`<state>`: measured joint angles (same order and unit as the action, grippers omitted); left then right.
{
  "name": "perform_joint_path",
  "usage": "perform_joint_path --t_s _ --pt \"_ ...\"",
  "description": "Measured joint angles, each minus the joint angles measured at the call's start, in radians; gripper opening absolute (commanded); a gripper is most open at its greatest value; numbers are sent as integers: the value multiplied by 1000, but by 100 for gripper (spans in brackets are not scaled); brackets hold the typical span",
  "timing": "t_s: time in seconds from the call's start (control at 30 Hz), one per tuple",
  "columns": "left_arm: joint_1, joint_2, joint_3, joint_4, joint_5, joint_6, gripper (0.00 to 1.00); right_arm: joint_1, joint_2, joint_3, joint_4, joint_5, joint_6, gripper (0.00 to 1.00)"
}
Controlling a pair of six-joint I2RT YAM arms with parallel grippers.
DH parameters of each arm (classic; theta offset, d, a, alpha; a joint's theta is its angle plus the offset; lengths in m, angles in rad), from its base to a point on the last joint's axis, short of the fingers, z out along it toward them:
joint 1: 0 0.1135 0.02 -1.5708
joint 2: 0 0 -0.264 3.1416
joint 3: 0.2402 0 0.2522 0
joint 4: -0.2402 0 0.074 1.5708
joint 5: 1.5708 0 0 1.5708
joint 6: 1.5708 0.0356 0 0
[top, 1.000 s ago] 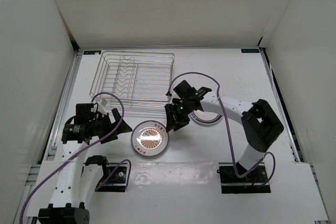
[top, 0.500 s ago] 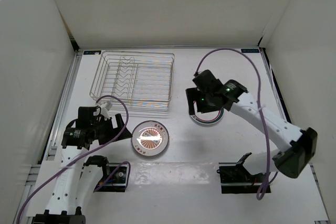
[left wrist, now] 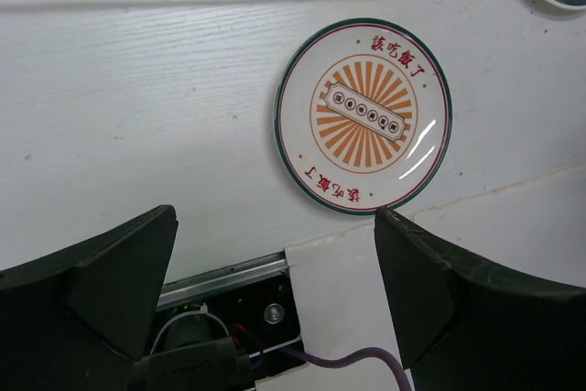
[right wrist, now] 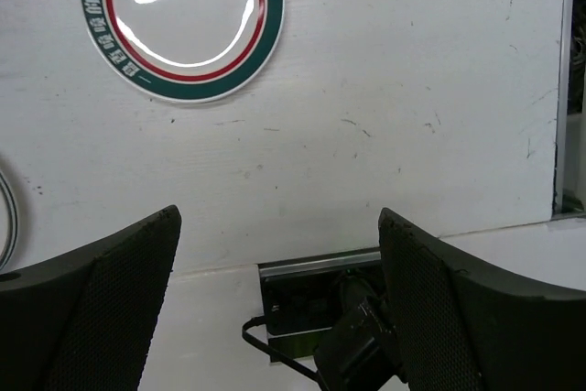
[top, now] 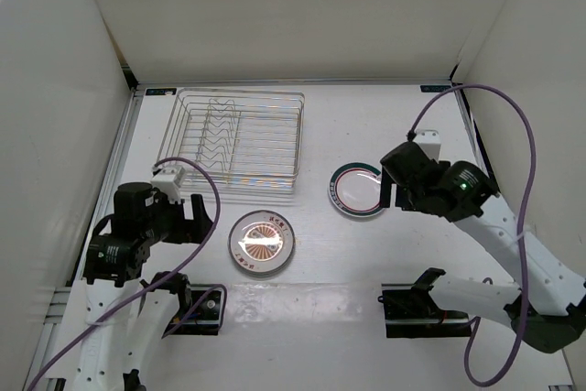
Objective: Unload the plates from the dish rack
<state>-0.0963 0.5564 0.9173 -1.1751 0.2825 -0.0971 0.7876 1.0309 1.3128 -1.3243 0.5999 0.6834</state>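
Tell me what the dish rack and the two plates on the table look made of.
Dish rack: thin silvery wire, likely chromed steel; it glints. Sunburst plate and green-and-red-rimmed plate: glazed ceramic or melamine, unclear which; both show sharp glossy highlights.

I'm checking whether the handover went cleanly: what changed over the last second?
The right gripper swung rightward, from beside the sunburst plate to clear of the green-and-red-rimmed plate; it is open and empty. The left gripper drew back slightly, also open. Both plates and the dish rack stayed put.
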Motion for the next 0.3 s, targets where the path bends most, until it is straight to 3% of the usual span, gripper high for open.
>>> perform_joint_path --t_s 0.17,0.3 --pt "-4 -34 -18 3 -74 -44 100 0 87 14 -11 8 20 90" --pt "-4 -216 -162 143 -93 -43 100 0 101 14 -12 10 23 90"
